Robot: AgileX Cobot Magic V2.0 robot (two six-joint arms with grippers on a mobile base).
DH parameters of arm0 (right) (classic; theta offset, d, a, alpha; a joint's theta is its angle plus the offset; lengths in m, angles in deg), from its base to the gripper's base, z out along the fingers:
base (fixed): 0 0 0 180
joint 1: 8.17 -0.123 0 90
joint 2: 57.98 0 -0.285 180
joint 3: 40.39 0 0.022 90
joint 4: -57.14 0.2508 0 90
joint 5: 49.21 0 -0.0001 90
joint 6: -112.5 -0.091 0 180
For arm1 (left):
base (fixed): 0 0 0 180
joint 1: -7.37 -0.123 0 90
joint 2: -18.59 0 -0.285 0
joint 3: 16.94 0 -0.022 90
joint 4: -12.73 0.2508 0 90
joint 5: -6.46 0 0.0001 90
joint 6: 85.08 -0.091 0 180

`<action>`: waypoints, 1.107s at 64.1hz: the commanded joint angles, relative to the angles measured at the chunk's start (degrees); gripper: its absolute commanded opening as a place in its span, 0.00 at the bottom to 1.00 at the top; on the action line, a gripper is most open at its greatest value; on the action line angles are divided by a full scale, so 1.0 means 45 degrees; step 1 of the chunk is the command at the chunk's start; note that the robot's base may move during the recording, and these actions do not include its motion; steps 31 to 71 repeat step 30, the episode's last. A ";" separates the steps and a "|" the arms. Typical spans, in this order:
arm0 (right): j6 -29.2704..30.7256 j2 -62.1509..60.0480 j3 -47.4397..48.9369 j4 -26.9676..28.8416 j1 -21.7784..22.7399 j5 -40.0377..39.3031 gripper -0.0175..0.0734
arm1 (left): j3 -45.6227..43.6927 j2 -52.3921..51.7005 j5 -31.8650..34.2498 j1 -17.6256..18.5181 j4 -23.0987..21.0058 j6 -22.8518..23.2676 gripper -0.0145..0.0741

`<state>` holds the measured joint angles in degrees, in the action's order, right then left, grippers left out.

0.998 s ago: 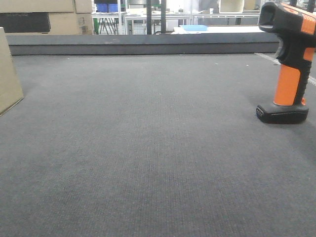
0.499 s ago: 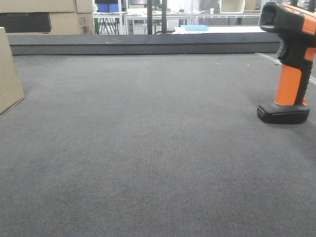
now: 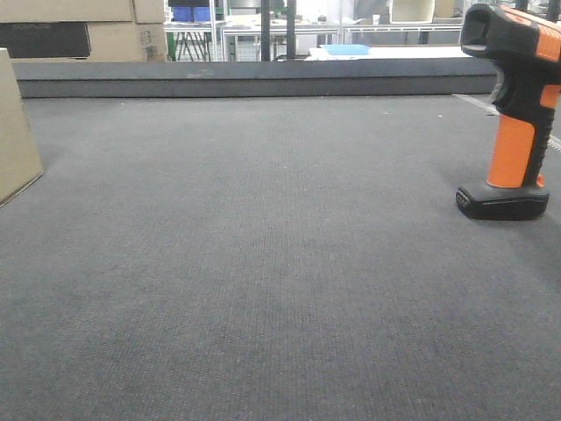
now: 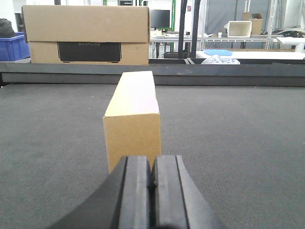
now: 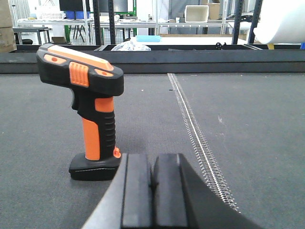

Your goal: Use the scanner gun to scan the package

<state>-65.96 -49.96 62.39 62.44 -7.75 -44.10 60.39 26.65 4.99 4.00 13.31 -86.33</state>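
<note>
An orange and black scanner gun (image 3: pixel 517 114) stands upright on its base at the right of the grey belt, and shows in the right wrist view (image 5: pixel 90 109) just ahead and left of my right gripper (image 5: pixel 152 160), which is shut and empty. A plain cardboard package (image 4: pixel 133 117) stands on the belt directly ahead of my left gripper (image 4: pixel 152 160), which is shut and empty. The package's edge shows at the far left of the front view (image 3: pixel 13 132).
A larger cardboard box (image 4: pixel 86 33) sits behind the belt's raised back edge (image 3: pixel 254 79). A metal zipper-like seam (image 5: pixel 200 138) runs along the belt right of the scanner. Shelving and tables stand beyond.
</note>
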 commanded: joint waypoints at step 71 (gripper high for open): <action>-0.0025 -0.0052 0.0000 -0.0139 0.0083 -0.0186 0.02 | -0.0025 -0.0061 0.0207 0.0088 0.0057 0.0131 0.04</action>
